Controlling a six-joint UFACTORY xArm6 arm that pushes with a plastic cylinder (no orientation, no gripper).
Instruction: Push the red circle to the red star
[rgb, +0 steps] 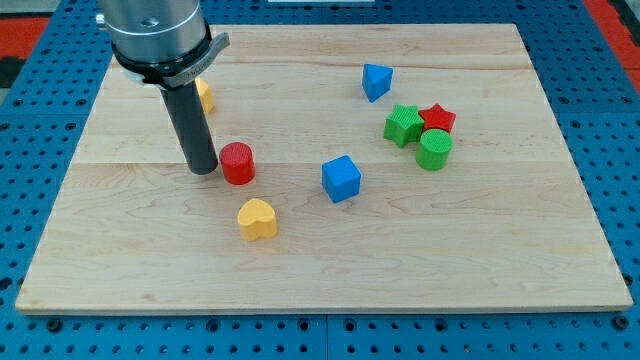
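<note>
The red circle (238, 163) is a short red cylinder left of the board's middle. My tip (203, 170) stands right at its left side, touching or nearly touching it. The red star (437, 119) lies far off at the view's right, wedged between a green star (403, 125) on its left and a green circle (434, 150) just below it.
A blue cube (341, 178) lies between the red circle and the red star, slightly lower. A yellow heart (257, 218) sits below the red circle. A blue triangle-like block (375, 81) is at the upper right. A yellow block (205, 95) is partly hidden behind the rod.
</note>
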